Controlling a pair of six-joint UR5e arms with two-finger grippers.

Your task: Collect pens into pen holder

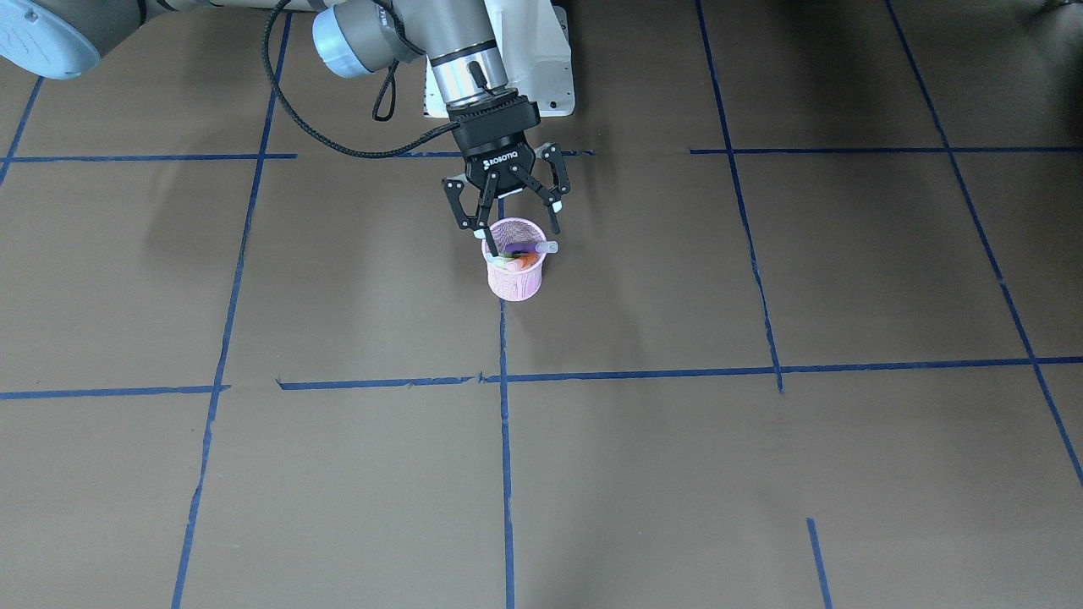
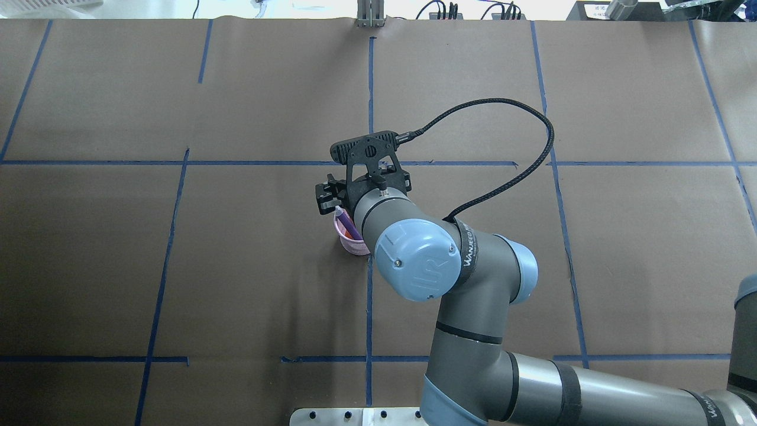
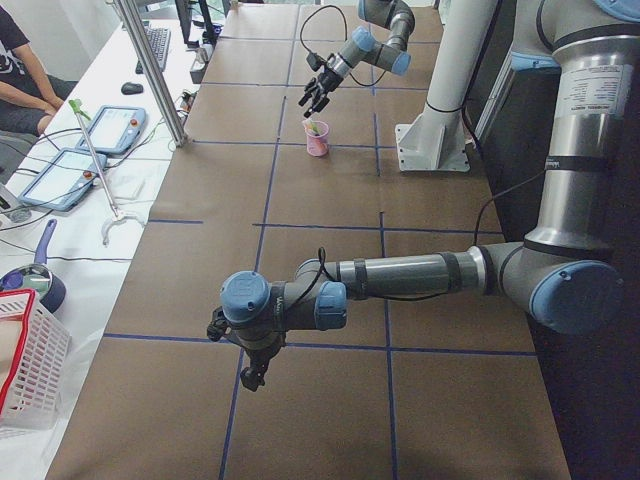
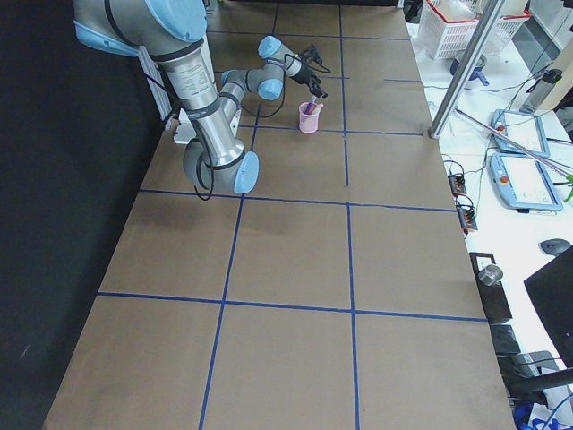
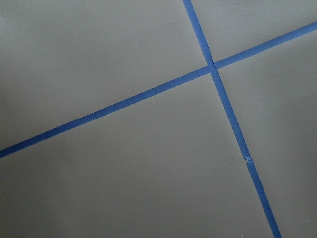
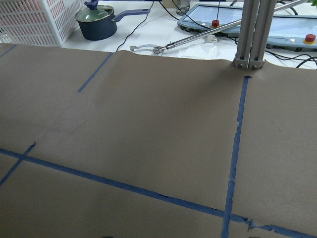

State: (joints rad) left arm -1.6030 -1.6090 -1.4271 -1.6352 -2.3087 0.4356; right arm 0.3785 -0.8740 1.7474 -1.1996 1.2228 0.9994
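One pink wire-mesh cup (image 1: 514,283) stands on the paper-covered table (image 1: 338,474), about midway between the table's two ends and nearer the robot's edge than the operators' edge. It sits right on a line of blue tape (image 1: 505,474). The cup holds all three pens. The purple pen (image 1: 535,247) leans across the top, its pale cap end poking out over the rim. The green pen (image 1: 506,255) and the orange pen (image 1: 526,262) lie lower inside, side by side.

The right gripper (image 1: 521,237) hangs directly over the cup, pointing down at a slant, jaws spread wide and gripping nothing. In the front-facing view one finger (image 1: 484,228) overlaps the cup's rim while the other stands just outside it, beside the purple pen's cap.

The left gripper (image 3: 252,372) is held up over the table well towards the left end, far from the cup. Whether its jaws are apart or together cannot be told from the side view.

Past the operators' edge of the table are a white plastic basket (image 6: 34,20) and one dark blue pot (image 6: 96,22) under a green lid. The contents of both are hidden.
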